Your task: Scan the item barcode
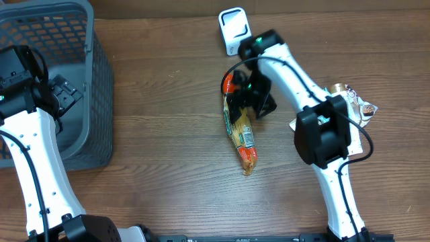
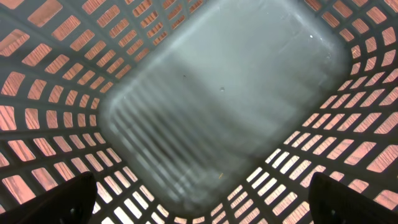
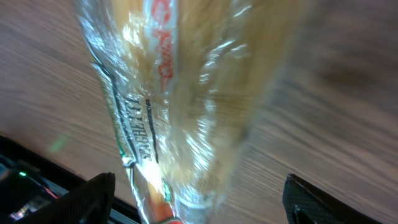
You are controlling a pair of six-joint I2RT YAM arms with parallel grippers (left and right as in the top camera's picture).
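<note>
Long clear plastic packet [image 1: 243,134] with yellow contents, orange ends and a green-and-white printed label is seen in the overhead view lying flat on the brown wooden table [image 1: 168,134]. It is partly covered just below its upper end by the right gripper [image 1: 247,97], and the rest of it stretches away from that gripper towards the near edge of the table. A white stand-up scanner [image 1: 233,30] is placed just beyond the right gripper, on the far side from the packet. A small crumpled brown-and-white wrapper [image 1: 355,102] is seen beside the right arm's elbow. The left gripper [image 1: 64,94] is held well apart from the packet, over a grey plastic lattice basket [image 1: 101,101].

In the left wrist view, the smooth grey floor and slotted walls of the basket [image 2: 217,93] are seen directly below the left gripper [image 2: 202,202]. Its dark fingers [image 2: 62,199] are spread wide at the two lower corners, with nothing between them.

In the right wrist view, the packet [image 3: 186,93] is shown blurred and very close beneath the right gripper [image 3: 199,199], running lengthwise between the fingers [image 3: 87,199]. Glossy creased film, red lettering and a strip of green-and-white print can be made out; no barcode can be distinguished. The fingers are set wide apart on either side of the packet, and no contact with it can be made out. The table [image 3: 336,93] is visible to one side.
</note>
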